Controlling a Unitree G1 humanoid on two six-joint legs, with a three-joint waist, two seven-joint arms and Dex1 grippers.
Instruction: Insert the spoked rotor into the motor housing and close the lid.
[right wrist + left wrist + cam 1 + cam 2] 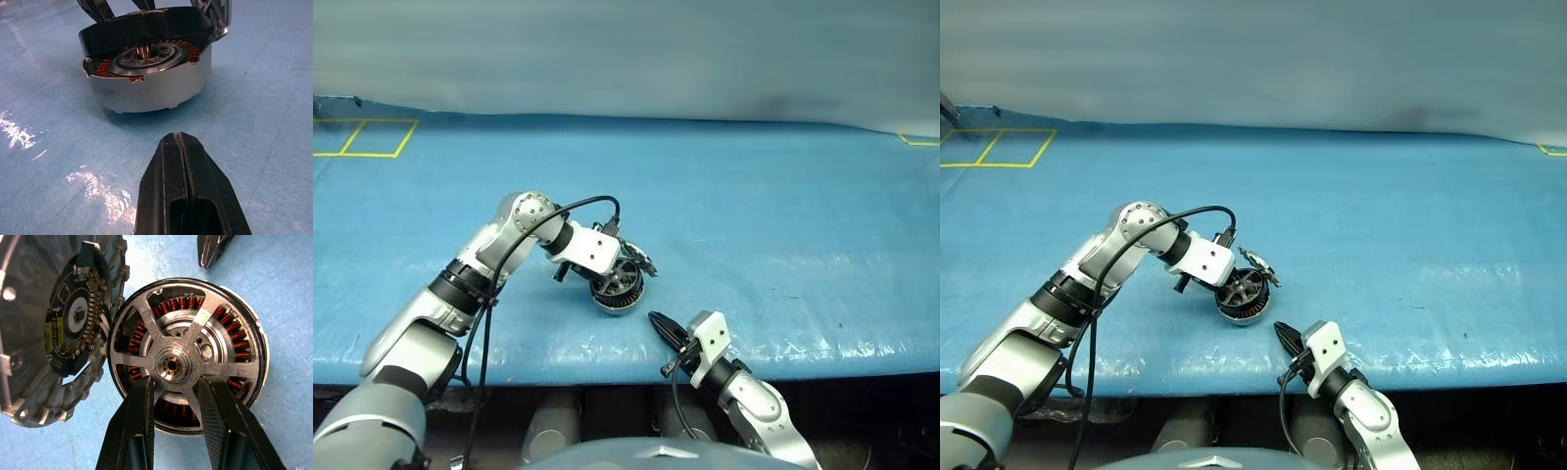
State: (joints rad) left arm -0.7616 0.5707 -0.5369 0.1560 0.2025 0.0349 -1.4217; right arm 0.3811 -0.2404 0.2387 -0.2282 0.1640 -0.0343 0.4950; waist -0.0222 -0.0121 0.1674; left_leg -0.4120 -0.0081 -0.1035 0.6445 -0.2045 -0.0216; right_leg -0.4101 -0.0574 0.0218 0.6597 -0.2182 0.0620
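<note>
Motor housing [614, 291] on blue table cover [783, 225], near front edge, just past centre toward robot's left. Left gripper [172, 396] over housing from about nine o'clock, black fingers [139, 406] apart, straddling one spoke of spoked rotor [182, 363]; rotor tilted, one side raised above housing rim in right wrist view. Right gripper [658, 323] at housing's four o'clock, apart from it, fingers pressed together.

Left wrist view gives clearest inside detail: copper-red windings between silver spokes, brass-coloured hub at centre, lid [46, 323] swung open beside housing, toothed rim, dark circuit board inside. Right wrist view gives side: pale grey housing wall, notched lower edge
</note>
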